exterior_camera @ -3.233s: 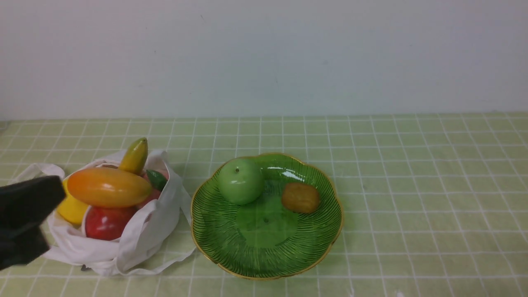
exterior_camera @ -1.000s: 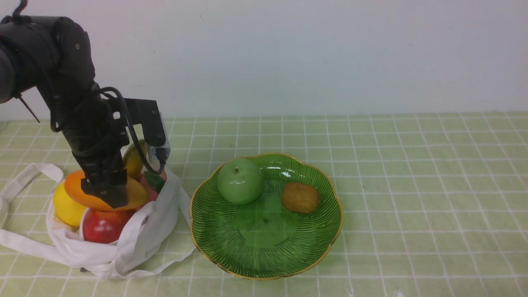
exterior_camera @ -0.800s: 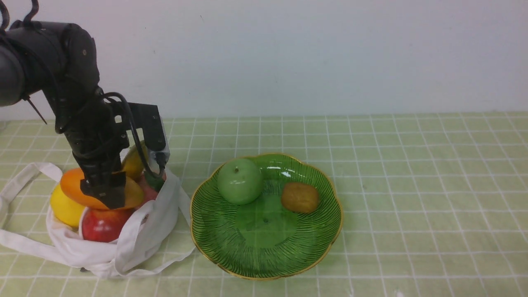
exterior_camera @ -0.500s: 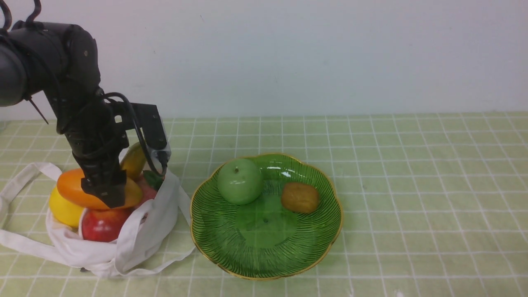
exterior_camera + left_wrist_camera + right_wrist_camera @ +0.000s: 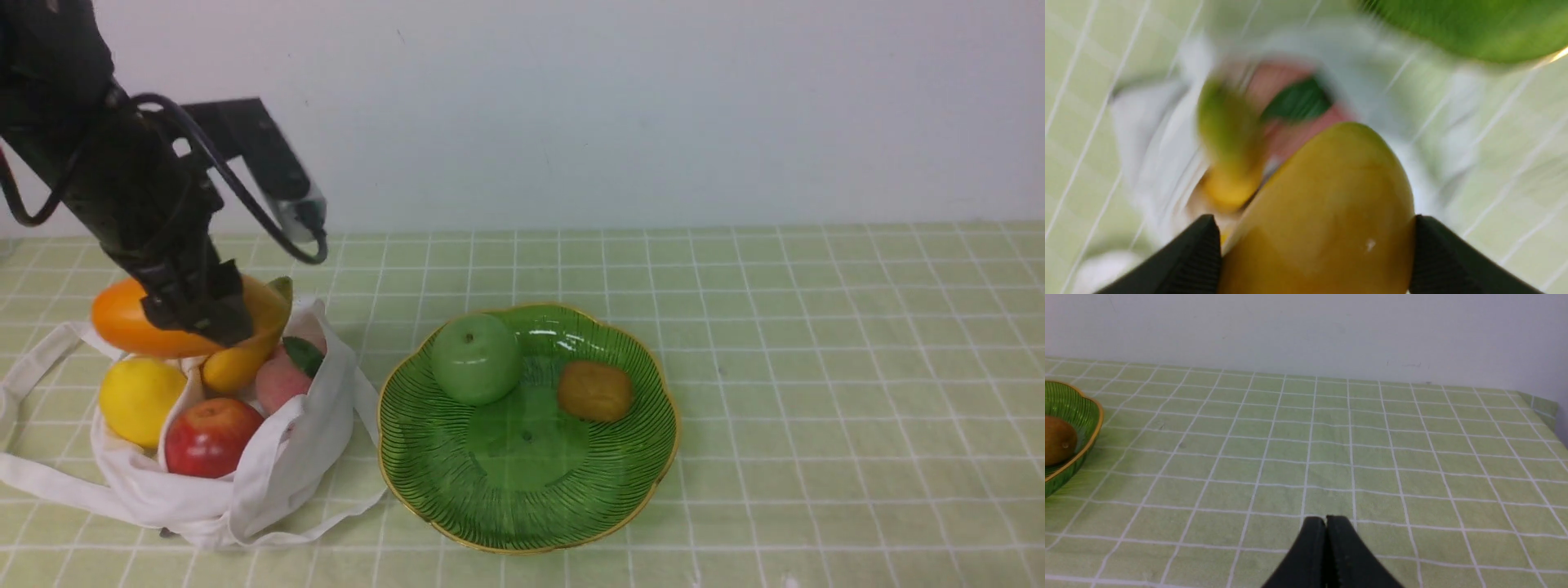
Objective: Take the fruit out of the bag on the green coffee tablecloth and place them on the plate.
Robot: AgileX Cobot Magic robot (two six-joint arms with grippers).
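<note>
Mango sits pinched across its middle between the left gripper's 2 jaws, long axis crosswise to them, just above the bag, the plate lower and rightward of those jaws, while the right gripper's jaws are pressed together.

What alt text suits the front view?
The left claw holds an orange mango over a white bag of fruit on a green cloth. Beside it, a green plate carries a green apple and a brown fruit.

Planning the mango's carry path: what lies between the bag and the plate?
Only a narrow strip of tablecloth and the bag's strap between bag and plate; the front view shows it.
</note>
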